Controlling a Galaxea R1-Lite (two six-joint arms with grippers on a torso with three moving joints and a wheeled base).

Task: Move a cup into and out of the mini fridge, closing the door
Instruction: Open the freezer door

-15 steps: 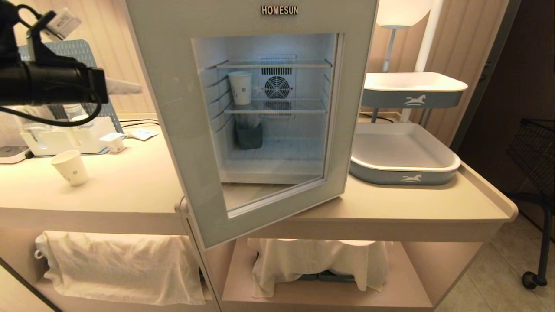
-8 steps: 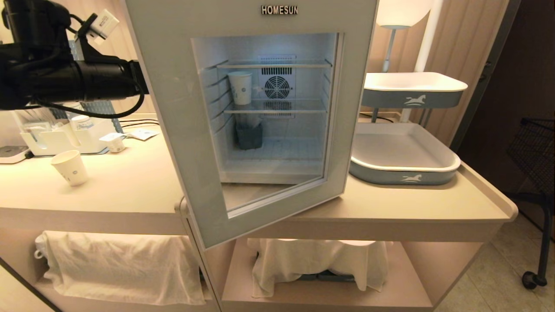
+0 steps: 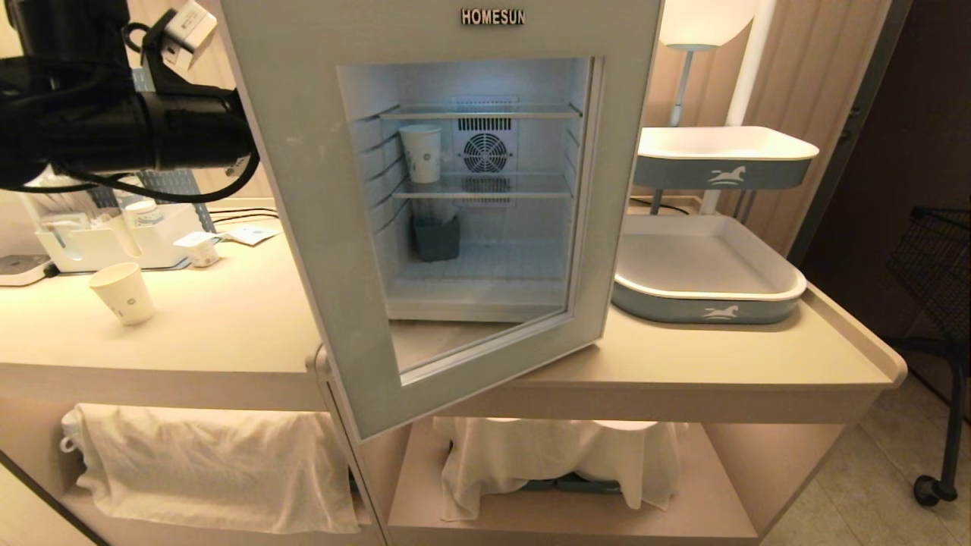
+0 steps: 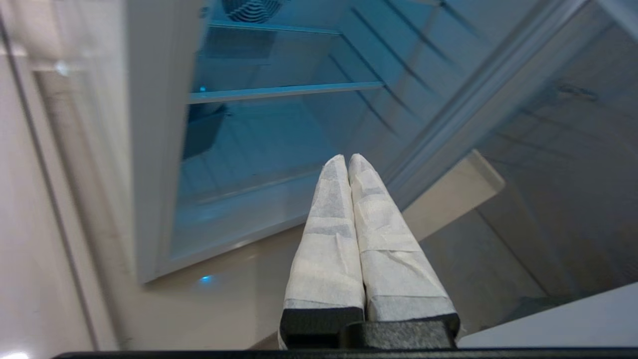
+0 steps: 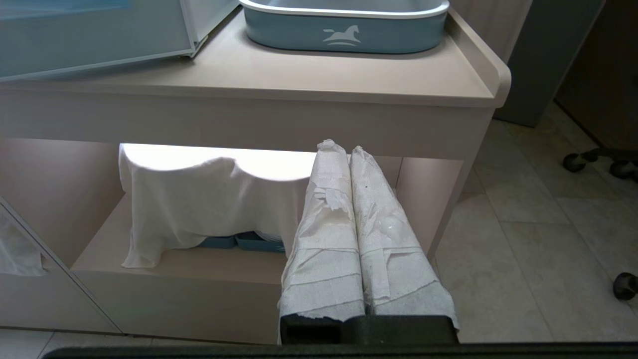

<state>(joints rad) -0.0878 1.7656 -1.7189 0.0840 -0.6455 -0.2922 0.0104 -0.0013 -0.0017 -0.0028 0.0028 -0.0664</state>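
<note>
Cup [image 3: 419, 153] on lower fridge shelf, centre frame; door [image 3: 318, 227] ajar. Left gripper [image 4: 347, 162], jaws pressed together, empty, behind door. Next: probably swing door wider.

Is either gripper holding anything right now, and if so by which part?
Nothing is held. The left gripper is shut and empty behind the open door; the right gripper is shut, empty, parked low.

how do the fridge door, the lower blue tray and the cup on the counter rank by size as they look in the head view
1. door, by far the largest, though it swings toward the camera
2. lower blue tray
3. cup on the counter, smallest
</note>
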